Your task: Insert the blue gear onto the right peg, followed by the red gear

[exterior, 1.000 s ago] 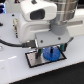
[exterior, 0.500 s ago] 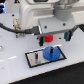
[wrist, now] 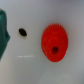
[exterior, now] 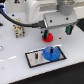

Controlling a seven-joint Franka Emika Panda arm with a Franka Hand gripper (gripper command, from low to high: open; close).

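Observation:
The blue gear (exterior: 50,53) lies flat on the black-rimmed grey plate (exterior: 31,59), around the right peg (exterior: 50,49), whose dark tip shows in its centre hole. The red gear (exterior: 48,36) lies on the white table behind the plate. It fills the middle of the wrist view (wrist: 54,42). My gripper (exterior: 56,31) hangs above the table, open and empty, with one dark green finger (exterior: 46,31) left of the red gear in the wrist view. Only one finger (wrist: 4,27) shows in the wrist view, apart from the red gear.
The shorter, thinner peg (exterior: 36,55) stands on the plate's other half. A small white and black block (exterior: 18,31) sits at the exterior view's left with a black cable (exterior: 10,20) above it. A small dark spot (wrist: 22,31) marks the table near the red gear.
My gripper has risen from the plate, leaving the blue gear on the right peg, and moved back over the red gear.

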